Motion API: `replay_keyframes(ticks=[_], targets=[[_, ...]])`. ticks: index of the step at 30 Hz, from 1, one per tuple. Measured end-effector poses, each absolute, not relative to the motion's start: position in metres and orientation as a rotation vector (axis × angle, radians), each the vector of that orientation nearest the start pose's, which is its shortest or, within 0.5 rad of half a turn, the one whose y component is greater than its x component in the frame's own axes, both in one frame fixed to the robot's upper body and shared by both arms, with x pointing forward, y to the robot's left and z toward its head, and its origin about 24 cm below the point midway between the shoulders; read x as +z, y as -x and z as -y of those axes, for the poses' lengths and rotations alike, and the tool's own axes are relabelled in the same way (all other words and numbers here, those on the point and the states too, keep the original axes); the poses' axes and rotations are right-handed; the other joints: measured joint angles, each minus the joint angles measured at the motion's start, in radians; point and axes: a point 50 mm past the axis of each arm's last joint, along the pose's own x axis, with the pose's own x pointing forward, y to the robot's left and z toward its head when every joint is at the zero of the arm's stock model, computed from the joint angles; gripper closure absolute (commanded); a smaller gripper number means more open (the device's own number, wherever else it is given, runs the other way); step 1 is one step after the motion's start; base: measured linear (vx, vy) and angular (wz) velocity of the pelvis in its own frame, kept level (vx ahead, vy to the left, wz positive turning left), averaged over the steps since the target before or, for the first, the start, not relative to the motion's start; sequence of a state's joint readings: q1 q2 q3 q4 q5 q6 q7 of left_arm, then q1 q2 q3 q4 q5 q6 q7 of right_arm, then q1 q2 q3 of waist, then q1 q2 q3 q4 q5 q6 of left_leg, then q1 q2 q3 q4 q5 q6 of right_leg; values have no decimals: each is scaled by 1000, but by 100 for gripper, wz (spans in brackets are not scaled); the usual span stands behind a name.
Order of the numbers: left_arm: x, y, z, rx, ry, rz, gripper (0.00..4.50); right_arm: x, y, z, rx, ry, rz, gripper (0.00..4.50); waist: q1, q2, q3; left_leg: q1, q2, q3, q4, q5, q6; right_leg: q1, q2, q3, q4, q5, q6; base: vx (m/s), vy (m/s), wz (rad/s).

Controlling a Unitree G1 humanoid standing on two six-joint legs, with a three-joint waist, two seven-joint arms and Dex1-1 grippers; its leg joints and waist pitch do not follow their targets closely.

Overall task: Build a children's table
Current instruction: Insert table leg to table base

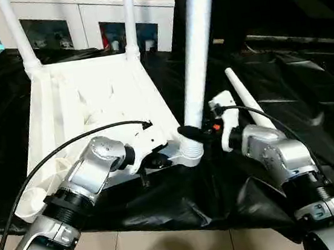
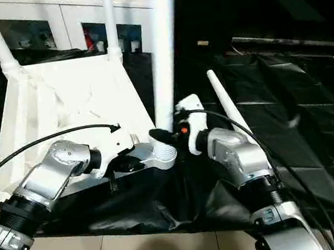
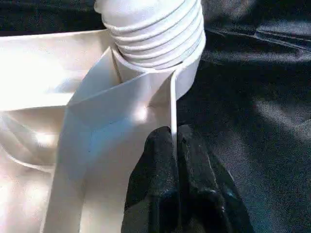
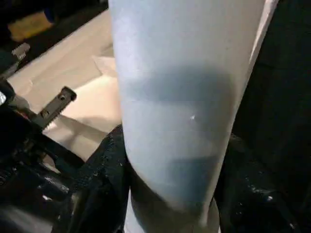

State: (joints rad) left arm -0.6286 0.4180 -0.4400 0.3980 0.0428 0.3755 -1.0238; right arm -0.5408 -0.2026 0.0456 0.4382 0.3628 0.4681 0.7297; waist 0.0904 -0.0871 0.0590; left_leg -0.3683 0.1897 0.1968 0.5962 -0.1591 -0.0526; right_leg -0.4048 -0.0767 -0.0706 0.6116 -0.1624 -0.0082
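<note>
While the left gripper (image 3: 176, 145) pinches the thin wall of the upturned tabletop (image 1: 91, 104) just below its corner socket (image 1: 191, 152), the right gripper (image 1: 193, 133) is clamped around the leg (image 1: 196, 42) standing in that socket. Just beyond it a loose leg (image 1: 251, 105) lies on the black-draped work table (image 1: 308, 83). Farther back, two legs already stand in the far corners, with white cabinets (image 1: 81, 19) behind.

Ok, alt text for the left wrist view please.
The left gripper pinches a thin upright rib of the upturned white tabletop, its black fingers shut on the plastic. Just beyond, a leg's ridged end sits in the corner socket, over the black cloth.
</note>
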Motion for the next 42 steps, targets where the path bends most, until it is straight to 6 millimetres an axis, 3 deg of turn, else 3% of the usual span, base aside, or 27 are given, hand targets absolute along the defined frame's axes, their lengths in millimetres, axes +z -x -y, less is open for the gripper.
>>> replay_keyframes(ticks=[11, 25, 33, 39, 42], targets=[[65, -322, -119, -1198, -549, -566, 450, 48, -318, 123, 777, -391, -247, 260, 2, 5, -1, 1, 0, -2, -1, 0, 0, 1, 0, -1, 0, 0, 0, 0, 0, 0], [62, -323, -121, -1199, -542, -582, 450, 36, -298, 119, 763, -264, -102, 261, 1, 32, -4, 3, 0, -4, -1, 0, 0, 3, 0, -3, -2, 0, 0, 0, 0, 0], [62, -324, -124, -1186, -544, -589, 450, 45, -306, 116, 881, -71, -146, 261, -5, 28, -5, 3, 0, -6, -1, 0, 0, 2, 0, -5, -4, -1, 1, 0, 0, 0], [62, -324, -127, -1178, -548, -594, 450, 51, -318, 110, 955, -1, -187, 261, -10, 26, -6, 2, 0, -28, -3, 0, 0, 9, -1, -30, -27, -1, 1, 0, 0, 0], [62, -324, -129, -1175, -547, -596, 450, 54, -323, 107, 998, 35, -214, 261, -18, 22, -8, 3, 0, -28, -5, 0, 0, 10, -2, -32, -36, -1, 0, 0, 0, 0]])
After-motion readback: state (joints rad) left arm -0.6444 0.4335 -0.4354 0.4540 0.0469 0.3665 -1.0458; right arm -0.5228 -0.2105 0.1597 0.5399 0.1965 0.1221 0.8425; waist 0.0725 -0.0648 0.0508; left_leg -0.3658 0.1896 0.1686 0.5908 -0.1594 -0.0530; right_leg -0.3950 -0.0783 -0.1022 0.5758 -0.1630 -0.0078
